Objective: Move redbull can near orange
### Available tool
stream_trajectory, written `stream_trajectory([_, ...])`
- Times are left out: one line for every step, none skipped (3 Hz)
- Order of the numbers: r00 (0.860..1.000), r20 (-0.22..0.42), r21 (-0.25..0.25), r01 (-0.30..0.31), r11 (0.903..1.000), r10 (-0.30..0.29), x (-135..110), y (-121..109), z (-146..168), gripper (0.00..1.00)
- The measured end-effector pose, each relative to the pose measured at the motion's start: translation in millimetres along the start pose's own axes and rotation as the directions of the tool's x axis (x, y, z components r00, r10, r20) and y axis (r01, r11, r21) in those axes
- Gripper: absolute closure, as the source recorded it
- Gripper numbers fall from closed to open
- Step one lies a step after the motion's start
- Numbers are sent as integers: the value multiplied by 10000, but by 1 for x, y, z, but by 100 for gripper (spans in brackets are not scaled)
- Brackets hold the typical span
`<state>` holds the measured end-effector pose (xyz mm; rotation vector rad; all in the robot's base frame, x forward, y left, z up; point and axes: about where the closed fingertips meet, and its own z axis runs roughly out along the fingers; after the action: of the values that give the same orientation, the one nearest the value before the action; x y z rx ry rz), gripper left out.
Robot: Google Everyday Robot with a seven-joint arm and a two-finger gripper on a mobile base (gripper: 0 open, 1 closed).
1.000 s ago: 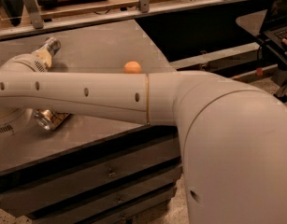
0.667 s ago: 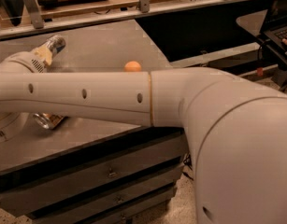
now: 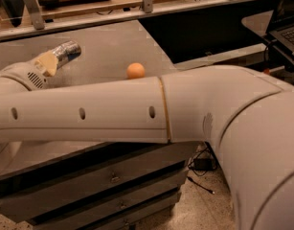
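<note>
The redbull can (image 3: 69, 50), slim and silver, is tilted at the upper left, above the grey table (image 3: 108, 42). My gripper (image 3: 53, 60) is shut on it; one cream finger (image 3: 46, 63) lies along its side. The orange (image 3: 135, 71) sits on the table to the right of the can, a can's length or more away, and is partly hidden at its bottom by my arm (image 3: 113, 111). The arm crosses the whole view and hides the front of the table.
The table's right edge runs just past the orange, with dark drawers (image 3: 113, 176) below. A metal rail and shelf (image 3: 146, 4) stand behind the table. A laptop (image 3: 288, 18) sits on a desk at the far right.
The gripper and the can have shifted right, towards the orange. The arm has dropped lower in view and now hides the gold-brown can that lay on the table's front left.
</note>
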<state>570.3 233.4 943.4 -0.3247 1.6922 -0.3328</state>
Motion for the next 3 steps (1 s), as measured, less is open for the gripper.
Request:
stream_trajectory([9997, -119, 466, 242, 9986, -236, 4, -13, -30, 100])
stream_trajectory([9987, -202, 415, 479, 9980, -471, 9, -10, -54, 100])
stream_trajectory([9971, -320, 394, 697, 9968, -685, 13, -13, -69, 100])
